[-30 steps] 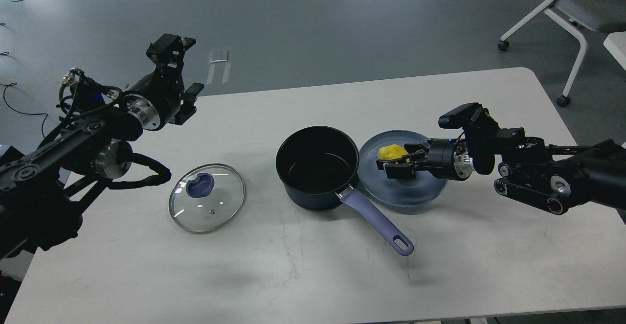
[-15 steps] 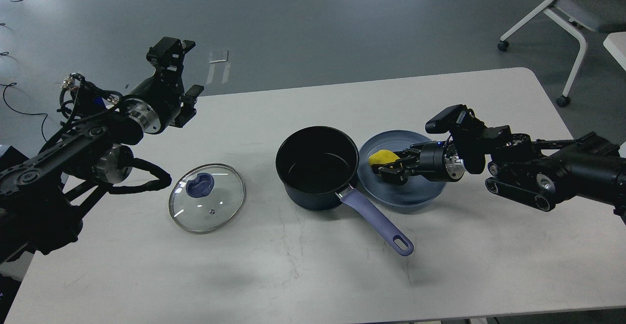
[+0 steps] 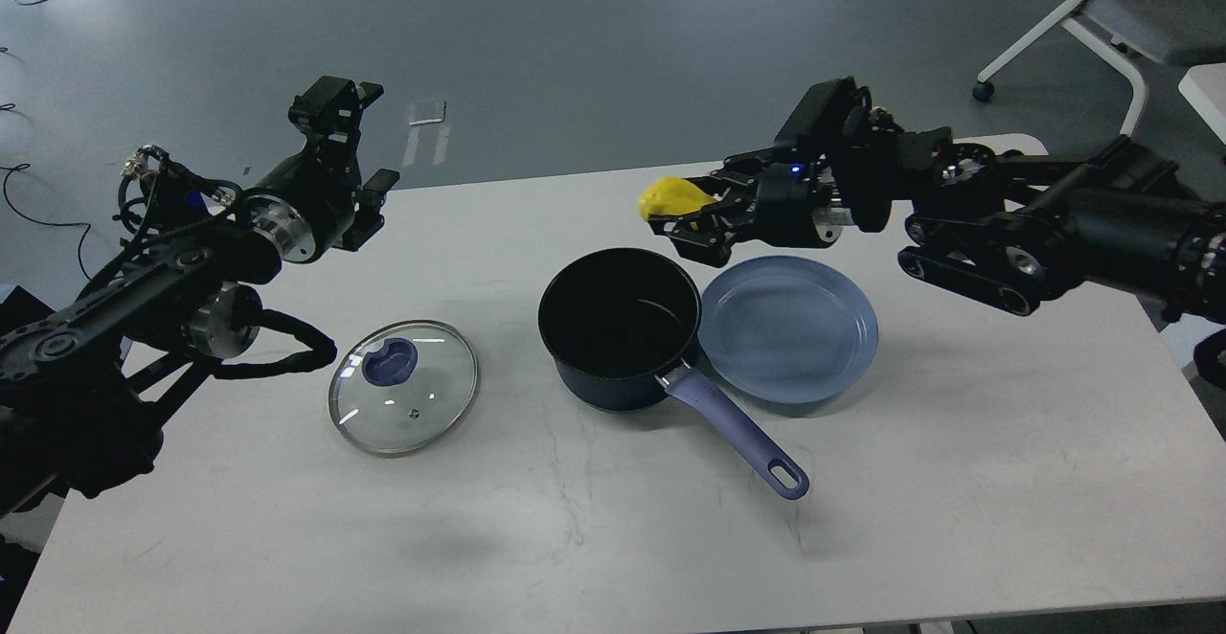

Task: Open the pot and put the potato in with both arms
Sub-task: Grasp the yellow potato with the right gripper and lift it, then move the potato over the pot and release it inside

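A dark pot [image 3: 618, 328] with a purple handle stands open at the table's middle, empty inside. Its glass lid [image 3: 403, 387] with a purple knob lies flat on the table to the pot's left. My right gripper [image 3: 682, 211] is shut on the yellow potato [image 3: 673, 197] and holds it in the air just above the pot's far right rim. The blue plate [image 3: 790, 332] to the right of the pot is empty. My left gripper [image 3: 347, 150] is open and empty, raised above the table's far left edge, well apart from the lid.
The white table [image 3: 958, 481] has bare room in front and at the right. The pot's handle [image 3: 737, 438] sticks out toward the front right. A white chair [image 3: 1111, 11] stands on the floor at the far right.
My right gripper closed on the potato, lifted it off the blue plate and carried it up and left, to above the pot's far rim. The left arm has barely moved.
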You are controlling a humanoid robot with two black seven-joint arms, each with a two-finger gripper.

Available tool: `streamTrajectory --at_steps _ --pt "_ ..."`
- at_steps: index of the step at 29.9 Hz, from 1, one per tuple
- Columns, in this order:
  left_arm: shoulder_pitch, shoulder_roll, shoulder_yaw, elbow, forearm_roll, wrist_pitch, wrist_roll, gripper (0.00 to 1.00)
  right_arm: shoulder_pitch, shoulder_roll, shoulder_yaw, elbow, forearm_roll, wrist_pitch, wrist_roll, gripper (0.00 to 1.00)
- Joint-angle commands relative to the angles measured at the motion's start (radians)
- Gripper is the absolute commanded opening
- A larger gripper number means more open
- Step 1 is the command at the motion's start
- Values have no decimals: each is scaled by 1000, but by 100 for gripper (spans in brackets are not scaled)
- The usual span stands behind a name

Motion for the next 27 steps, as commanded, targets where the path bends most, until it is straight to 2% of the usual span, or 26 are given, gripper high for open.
streamTrajectory --at_steps 1,4,5,7,13,15,18,19,21,23,27 --pt "1 -3 -6 0 -2 0 4 99 -3 108 -27 -55 0 1 -2 29" --pt "1 -4 -11 0 -3 0 4 99 -13 163 -82 -100 1 1 -2 39" --pt "1 -3 -11 -1 -3 0 4 99 -26 163 -87 -102 5 1 -2 63" --pt "1 -3 -11 0 -3 0 4 99 -38 163 -87 -103 6 2 -5 99" --pt "1 0 -11 0 -8 -4 4 99 -43 105 -71 -92 73 9 -8 100" --pt "1 0 -12 0 -20 -7 6 99 -38 93 -51 -92 187 -2 -11 100" --pt "1 -1 -15 0 -49 -7 6 99 -30 73 82 -76 478 10 -17 100" --pt "1 -3 -15 0 -78 -7 6 99 -30 53 152 -48 641 19 -23 100" --pt "3 -6 -15 0 -115 -7 3 99 -29 35 214 -13 811 34 -45 100" --pt "12 -15 -35 10 -178 -7 -2 99 -42 -7 323 56 1094 97 -106 100" --pt "61 -39 -92 10 -189 -9 -7 99 -108 -19 490 58 1273 111 -148 100"
